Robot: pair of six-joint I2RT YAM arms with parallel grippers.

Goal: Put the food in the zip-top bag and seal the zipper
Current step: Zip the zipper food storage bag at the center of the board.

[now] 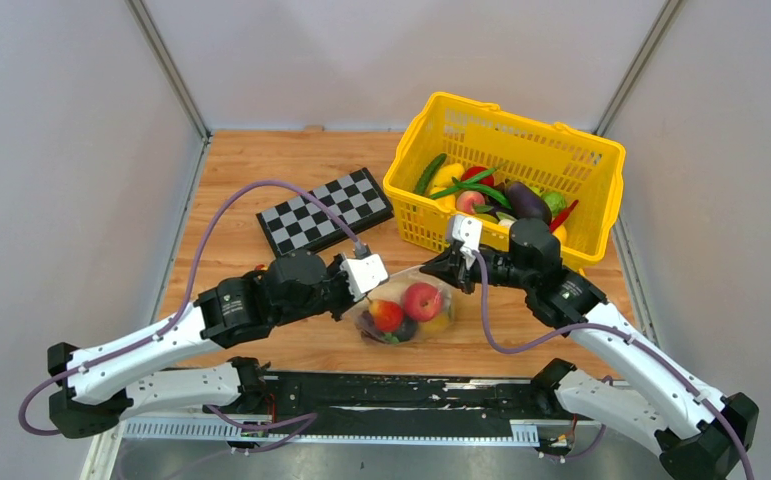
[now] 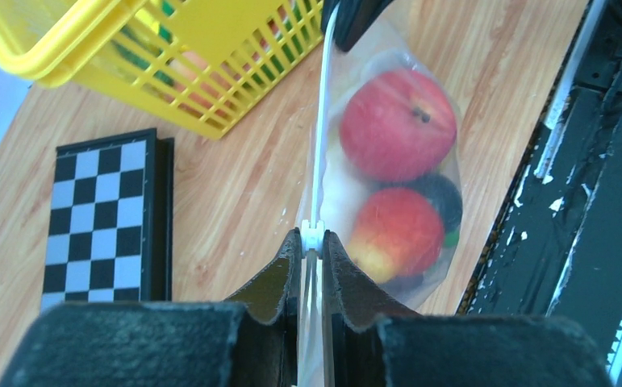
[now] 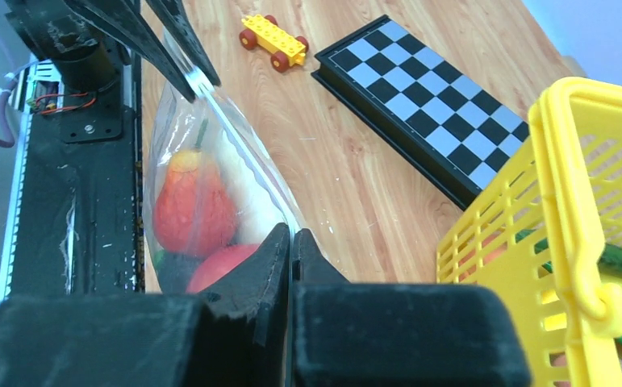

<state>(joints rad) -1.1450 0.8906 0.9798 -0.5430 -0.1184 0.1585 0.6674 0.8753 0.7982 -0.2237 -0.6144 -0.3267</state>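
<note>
The zip-top bag [image 1: 408, 312] hangs upright between my two grippers, just in front of the arms. It holds the food: a red peach [image 2: 397, 122], an orange-red fruit [image 2: 396, 234], a dark grape bunch [image 2: 446, 199] and a cream-white vegetable [image 3: 243, 193]. The zipper [image 2: 320, 121] runs as a taut pale strip along the bag's top edge. My left gripper [image 2: 313, 239] is shut on the zipper at its small white slider. At the opposite end of that edge, my right gripper [image 3: 292, 235] is shut on the bag's corner. Both ends show from above, the left gripper [image 1: 374, 277] and the right gripper [image 1: 433, 268].
A yellow basket [image 1: 413, 160] with several more toy vegetables stands at the back right, close behind the right gripper. A black-and-white checkerboard [image 1: 326, 210] lies behind the left arm. A small yellow toy car [image 3: 276, 40] sits beside it. A black rail [image 1: 391, 395] lines the near edge.
</note>
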